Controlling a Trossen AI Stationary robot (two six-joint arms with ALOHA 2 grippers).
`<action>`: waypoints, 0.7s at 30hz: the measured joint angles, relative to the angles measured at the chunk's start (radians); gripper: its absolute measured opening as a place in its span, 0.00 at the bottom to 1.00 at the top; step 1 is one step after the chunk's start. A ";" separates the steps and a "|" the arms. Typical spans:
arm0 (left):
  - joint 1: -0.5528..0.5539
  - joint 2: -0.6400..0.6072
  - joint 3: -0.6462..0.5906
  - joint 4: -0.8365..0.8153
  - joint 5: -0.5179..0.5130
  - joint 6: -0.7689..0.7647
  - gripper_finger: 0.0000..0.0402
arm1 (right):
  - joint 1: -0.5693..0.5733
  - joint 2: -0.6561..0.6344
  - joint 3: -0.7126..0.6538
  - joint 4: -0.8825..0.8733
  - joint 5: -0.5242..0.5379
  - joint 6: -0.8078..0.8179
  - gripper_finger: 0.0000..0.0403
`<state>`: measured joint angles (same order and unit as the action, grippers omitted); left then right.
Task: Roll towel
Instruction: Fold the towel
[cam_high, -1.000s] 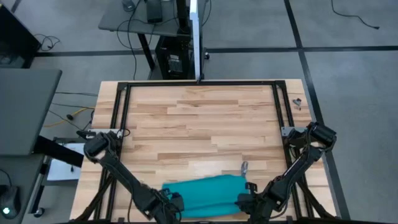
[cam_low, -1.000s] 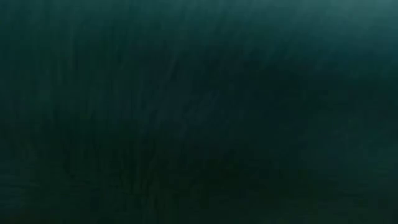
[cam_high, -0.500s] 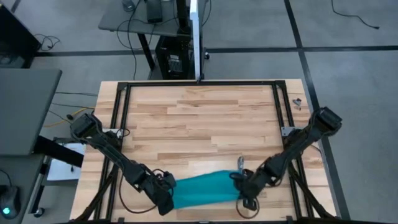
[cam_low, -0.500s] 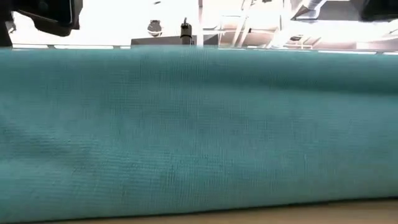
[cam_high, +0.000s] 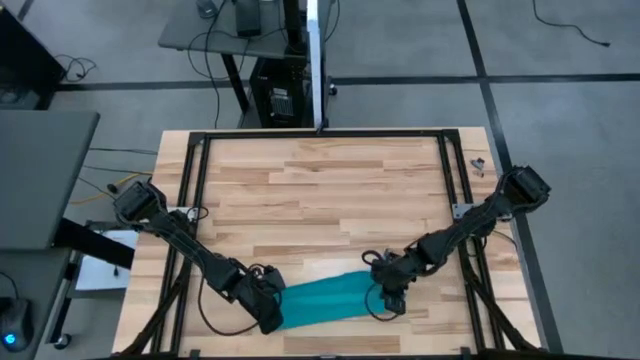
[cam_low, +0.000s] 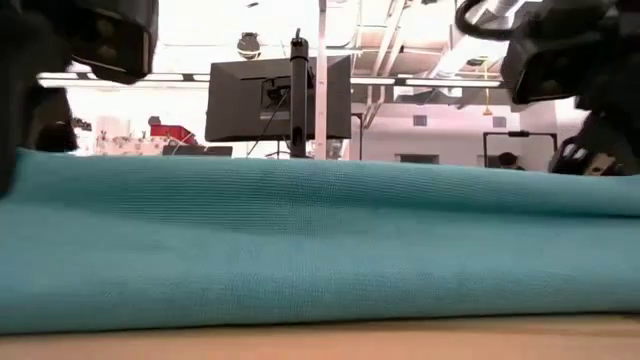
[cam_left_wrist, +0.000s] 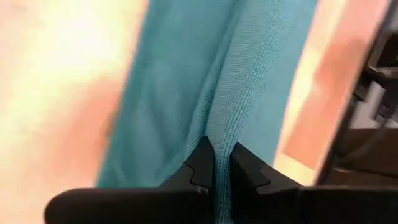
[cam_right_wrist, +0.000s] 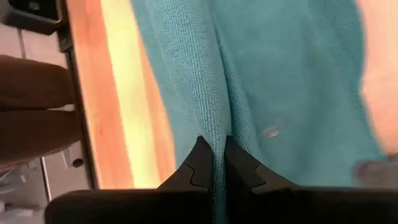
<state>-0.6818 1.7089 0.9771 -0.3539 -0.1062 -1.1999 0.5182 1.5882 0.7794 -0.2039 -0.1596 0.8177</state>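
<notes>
Two claws are gripping one towel (cam_high: 325, 300), each at an opposite end of it. The teal cloth is lying as a narrow, bunched band near the front edge of the wooden tabletop (cam_high: 320, 190), running slightly uphill from the left arm's end toward the right arm's end in the high view.

The left claw (cam_high: 271, 318) is sitting at the band's left end, low on the tabletop, and its fingers (cam_left_wrist: 200, 167) are pinching a raised ridge of the fabric between them, with only the thickness of the cloth parting the tips. The rest of the towel is stretching away ahead of that claw.

The right claw (cam_high: 390, 298) is sitting at the band's right end, and its fingers (cam_right_wrist: 202, 163) are likewise clamping a fold of the teal cloth, which is spreading out beyond them.

In the low view the towel (cam_low: 320, 245) is filling the foreground as a long, low mound resting on the tabletop, with a monitor (cam_low: 278, 98) standing in the room behind it.
</notes>
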 joint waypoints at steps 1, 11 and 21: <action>-0.002 0.003 0.000 0.000 -0.002 -0.001 0.01 | -0.012 0.004 -0.001 0.000 0.000 -0.012 0.02; -0.006 0.012 0.001 0.000 -0.002 -0.020 0.03 | -0.046 0.015 0.000 0.002 -0.009 -0.060 0.08; -0.014 0.020 0.001 0.015 0.070 -0.076 0.27 | -0.047 0.022 -0.001 -0.004 -0.005 -0.030 0.28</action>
<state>-0.6963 1.7287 0.9779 -0.3385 -0.0359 -1.2758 0.4713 1.6104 0.7788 -0.2080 -0.1646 0.7879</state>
